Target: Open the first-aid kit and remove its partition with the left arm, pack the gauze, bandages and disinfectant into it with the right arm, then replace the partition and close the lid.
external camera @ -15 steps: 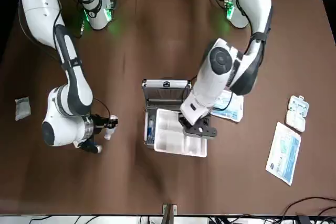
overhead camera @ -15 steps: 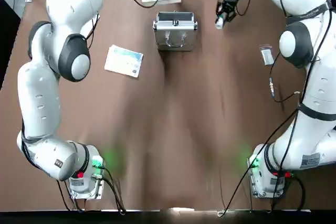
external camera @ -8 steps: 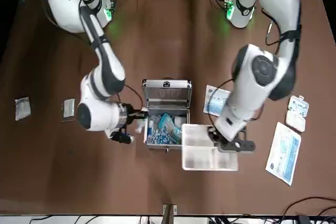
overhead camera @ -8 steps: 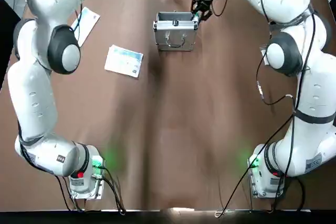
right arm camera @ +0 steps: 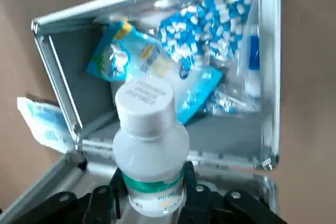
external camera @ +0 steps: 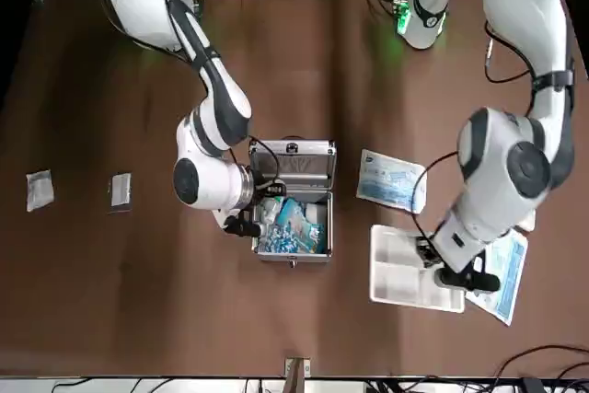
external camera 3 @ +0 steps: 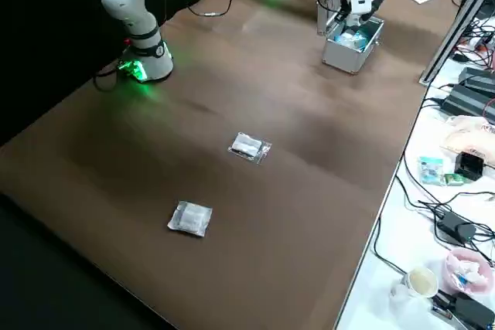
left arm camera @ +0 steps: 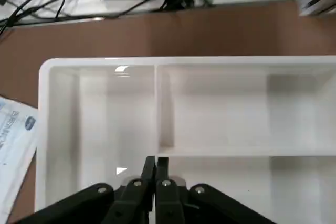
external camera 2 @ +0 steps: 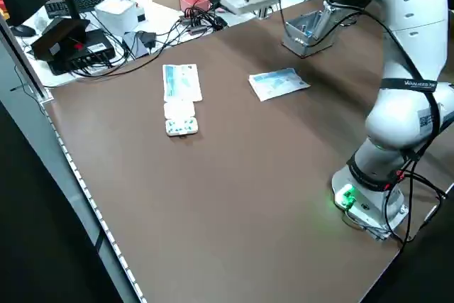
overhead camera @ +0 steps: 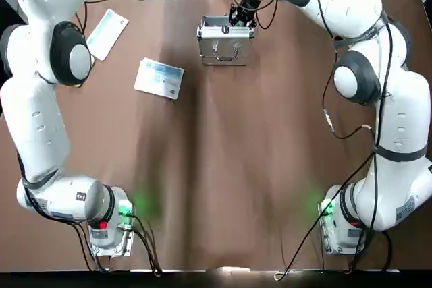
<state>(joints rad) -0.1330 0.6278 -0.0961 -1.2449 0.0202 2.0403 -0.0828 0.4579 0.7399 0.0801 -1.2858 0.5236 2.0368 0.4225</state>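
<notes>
The small silver metal first-aid kit (external camera: 293,200) stands open at the table's far middle, blue-and-white packets inside (lid upright). The right gripper (right arm camera: 152,195), fingers clamped on the tiny white disinfectant bottle with teal-green label (right arm camera: 150,148), holds it at the case's edge over the open compartment. The left gripper (left arm camera: 155,169), fingers pinched shut on the flat white rectangular partition tray (external camera: 411,269), has it beside the kit, next to a long white-blue pouch (external camera: 502,269).

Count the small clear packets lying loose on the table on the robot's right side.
2: one packet near the table edge, the other packet beside it, nearer the case. None seems hidden.
</notes>
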